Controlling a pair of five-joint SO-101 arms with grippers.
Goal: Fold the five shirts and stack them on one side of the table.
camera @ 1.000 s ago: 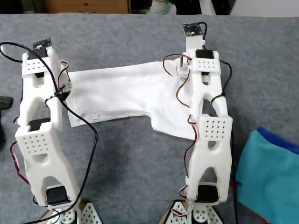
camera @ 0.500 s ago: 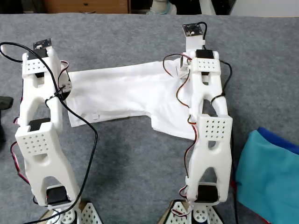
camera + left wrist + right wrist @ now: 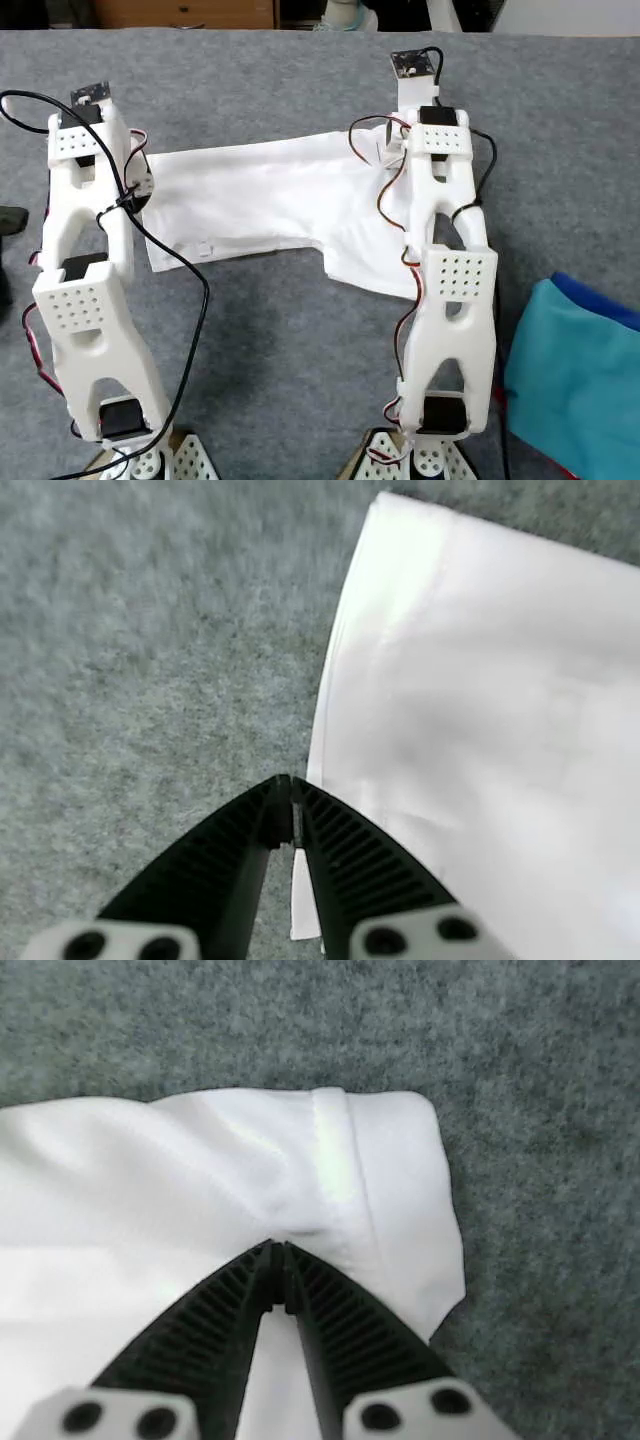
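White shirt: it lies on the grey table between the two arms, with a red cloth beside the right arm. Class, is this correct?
Not quite. The cloth beside the right arm is teal, not red, as the high view shows. The rest holds: the white shirt lies on the grey table between the two arms.

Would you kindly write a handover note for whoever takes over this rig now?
Left gripper: shut on one side edge of the white shirt. Right gripper: shut on its other end, cloth puckered at the tips. The shirt lies flat on the table, seemingly partly folded. Teal cloth over blue cloth sits at the table's right edge. To do: finish this fold, stack it, fold the rest.
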